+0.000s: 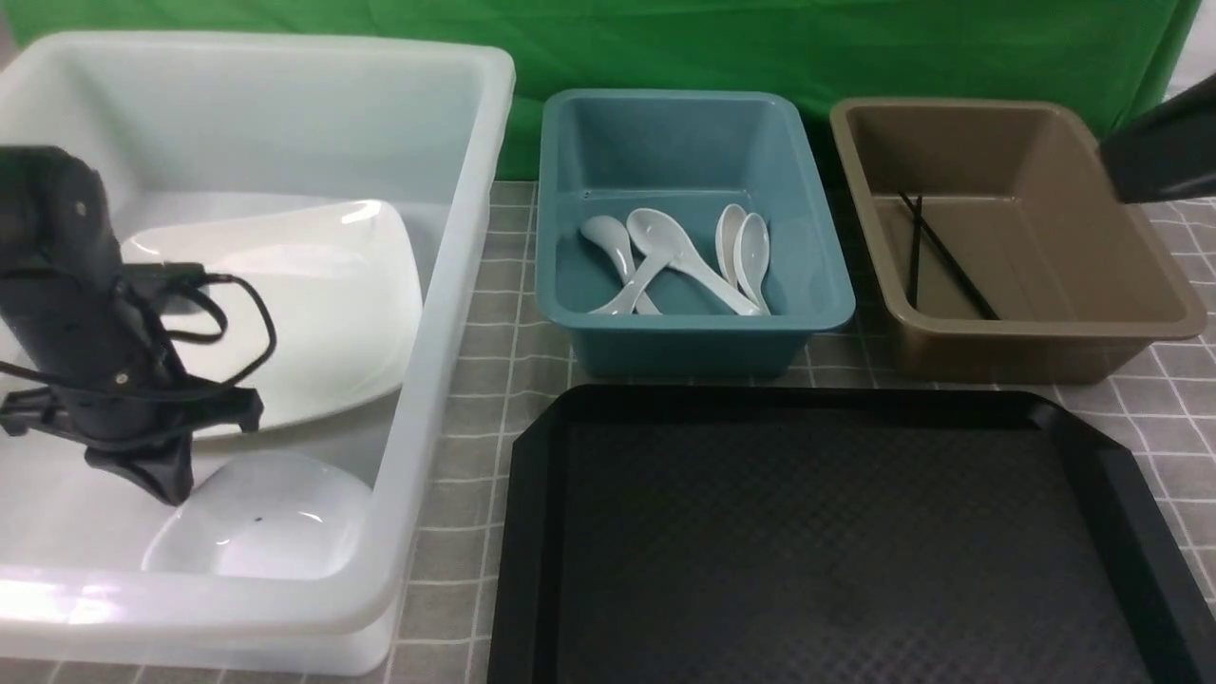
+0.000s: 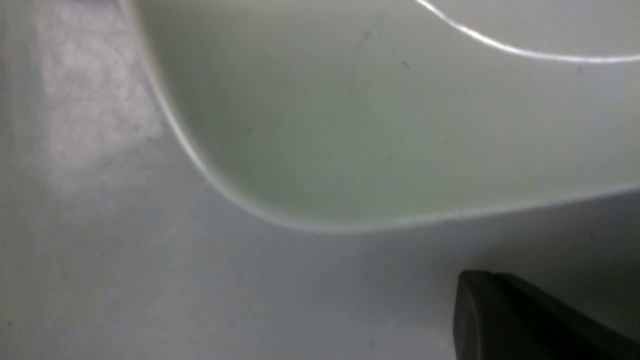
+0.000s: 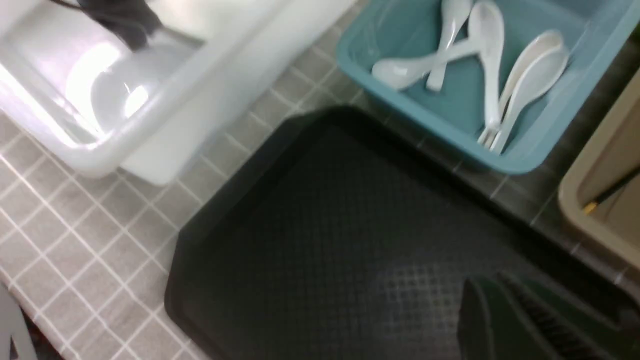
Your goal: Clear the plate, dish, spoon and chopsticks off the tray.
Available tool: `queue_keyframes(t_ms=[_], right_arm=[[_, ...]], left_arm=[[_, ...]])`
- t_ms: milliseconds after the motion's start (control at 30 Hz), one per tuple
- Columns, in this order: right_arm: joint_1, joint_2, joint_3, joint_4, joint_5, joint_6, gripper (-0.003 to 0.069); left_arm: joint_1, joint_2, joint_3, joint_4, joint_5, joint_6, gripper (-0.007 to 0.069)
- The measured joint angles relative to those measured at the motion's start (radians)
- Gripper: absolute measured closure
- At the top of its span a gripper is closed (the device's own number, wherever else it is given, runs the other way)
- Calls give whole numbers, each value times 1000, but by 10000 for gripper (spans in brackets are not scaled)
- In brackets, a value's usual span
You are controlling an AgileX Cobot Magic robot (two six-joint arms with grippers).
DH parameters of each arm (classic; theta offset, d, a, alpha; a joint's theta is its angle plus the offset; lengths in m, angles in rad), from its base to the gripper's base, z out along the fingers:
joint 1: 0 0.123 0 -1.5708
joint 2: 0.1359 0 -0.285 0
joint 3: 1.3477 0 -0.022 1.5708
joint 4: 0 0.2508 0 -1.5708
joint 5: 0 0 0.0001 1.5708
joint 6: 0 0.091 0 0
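The black tray lies bare at the front, also in the right wrist view. The plate leans inside a white tub. The dish lies in that tub's near corner, and the plate's rim fills the left wrist view. My left gripper hangs shut and empty just above the dish's left edge, its tip at the rim. Several white spoons lie in a teal tub; I cannot tell them apart. The chopsticks lie in a brown tub. My right gripper looks shut over the tray.
The teal tub and the brown tub stand side by side behind the tray, the white tub to its left. A grey checked cloth covers the table. A green backdrop hangs behind. The right arm's body shows at the upper right edge.
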Motion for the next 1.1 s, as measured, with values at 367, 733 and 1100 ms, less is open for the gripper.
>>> queue_keyframes(t_ms=[367, 733, 1100], right_arm=[[0, -144, 0, 1, -35, 1, 629], [0, -188, 18, -103, -75, 81, 629], [0, -722, 479, -396, -649, 390, 632]], left_arm=[[0, 27, -71, 97, -203, -91, 624], [-14, -199, -269, -364, 81, 173, 624], [-179, -887, -173, -453, 44, 275, 624]])
